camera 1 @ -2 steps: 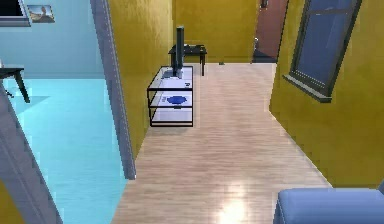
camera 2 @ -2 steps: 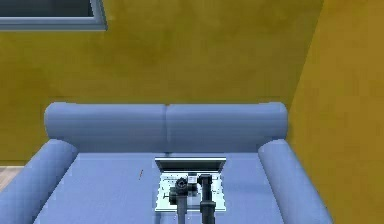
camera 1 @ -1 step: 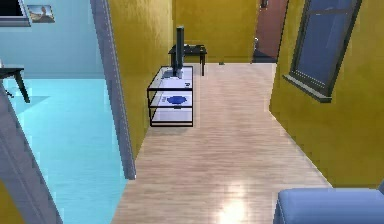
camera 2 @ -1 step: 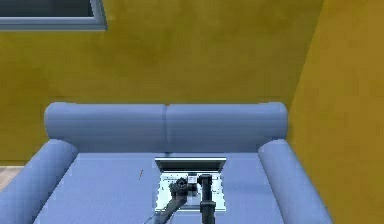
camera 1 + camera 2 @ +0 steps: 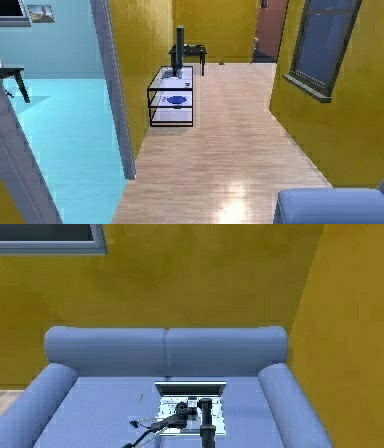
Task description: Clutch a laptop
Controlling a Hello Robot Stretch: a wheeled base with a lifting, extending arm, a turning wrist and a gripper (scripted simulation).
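Note:
A pale open laptop (image 5: 190,390) lies on the seat of a blue two-seat sofa (image 5: 110,354), near the seam between the cushions. The dark arm (image 5: 205,429) rises from the bottom edge just in front of the laptop. Its gripper (image 5: 150,427) reaches leftward over the seat cushion, its dark body close to the laptop's front edge. Since the laptop rests on the sofa at the gripper, I cannot tell whether it holds anything.
A corner of the blue sofa (image 5: 330,205) shows at the forward view's lower right. Ahead runs a wood-floored corridor between yellow walls, with a glass shelf stand (image 5: 171,97), a dark table (image 5: 190,52), a reddish door (image 5: 268,30) and a window (image 5: 325,45).

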